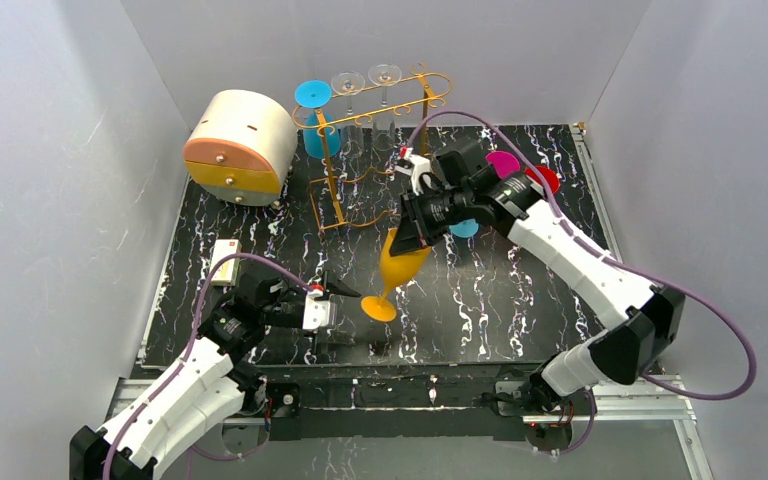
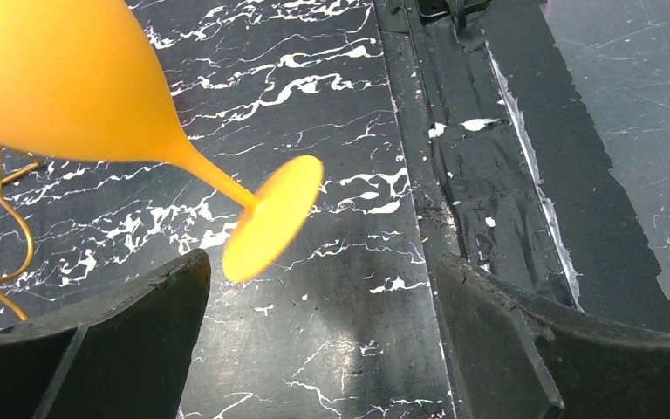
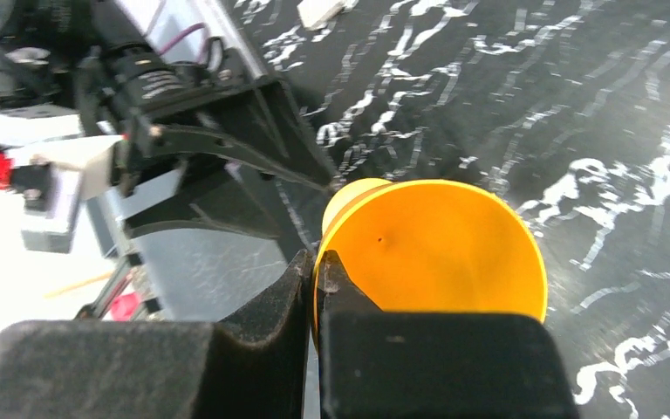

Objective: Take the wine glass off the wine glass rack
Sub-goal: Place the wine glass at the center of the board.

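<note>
Above the arms, top external view: orange wine glass [image 1: 401, 262] is off the wine glass rack [image 1: 372, 120], tilted over the worktop [image 1: 520, 300] just in front of the rack, foot pointing toward the left arm. Right pincer [image 1: 408, 232] is clamped on the bowl's rim. Left pincer [image 1: 343, 291] sits just beside the foot, apart from it. A blue glass [image 1: 315, 115] and clear glasses [image 1: 365, 80] hang on the rack; a round drawer box [image 1: 240, 147] stands to its left.

Left wrist view: fingers [image 2: 122, 340] stand wide apart with nothing between them. Bowl at upper left, stem sloping down to the tilted foot ahead of the gap. The foot is clear of the worktop.

Right wrist view: fingers [image 3: 262, 349] are pressed together on the rim, one inside the bowl and one outside.
</note>
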Motion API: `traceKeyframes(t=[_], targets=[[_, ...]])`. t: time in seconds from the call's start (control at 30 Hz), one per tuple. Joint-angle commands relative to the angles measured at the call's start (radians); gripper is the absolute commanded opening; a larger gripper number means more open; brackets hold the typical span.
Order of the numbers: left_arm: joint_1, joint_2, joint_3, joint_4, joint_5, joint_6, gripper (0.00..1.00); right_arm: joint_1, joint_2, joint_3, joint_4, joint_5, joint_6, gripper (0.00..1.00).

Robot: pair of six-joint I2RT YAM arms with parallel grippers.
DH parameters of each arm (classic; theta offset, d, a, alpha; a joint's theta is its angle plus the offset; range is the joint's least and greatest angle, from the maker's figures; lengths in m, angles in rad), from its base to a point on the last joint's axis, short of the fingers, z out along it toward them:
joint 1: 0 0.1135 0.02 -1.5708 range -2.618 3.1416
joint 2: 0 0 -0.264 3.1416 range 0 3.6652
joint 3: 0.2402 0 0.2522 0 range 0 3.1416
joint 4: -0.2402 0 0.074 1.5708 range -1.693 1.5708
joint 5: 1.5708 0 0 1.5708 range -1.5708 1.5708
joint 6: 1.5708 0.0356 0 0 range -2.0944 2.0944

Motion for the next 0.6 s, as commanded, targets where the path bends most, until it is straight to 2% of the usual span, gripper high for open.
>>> traceKeyframes(t=[0.0, 0.13, 0.2, 0.37, 0.47, 0.57], targets=[[0.005, -0.013, 0.024, 0.014, -0.032, -0.035, 0.98, -0.004, -0.115, -0.075, 0.085, 0.277, 0.003, 0.01], [0.005, -0.020, 0.040, 0.021, -0.117, -0.077, 0.98, -0.004, -0.252, -0.217, 0.175, 0.496, -0.020, 0.01], [0.005, -0.030, 0.043, 0.030, -0.168, -0.101, 0.98, -0.005, -0.329, -0.304, 0.218, 0.662, -0.020, 0.01], [0.005, -0.072, 0.035, 0.098, -0.327, -0.219, 0.98, -0.017, -0.431, -0.434, 0.222, 0.973, -0.029, 0.01], [0.007, -0.090, 0.026, 0.148, -0.486, -0.350, 0.98, -0.042, -0.448, -0.482, 0.219, 1.092, -0.022, 0.01], [0.007, -0.100, 0.022, 0.216, -0.703, -0.527, 0.98, -0.097, -0.454, -0.512, 0.242, 1.135, -0.026, 0.01]])
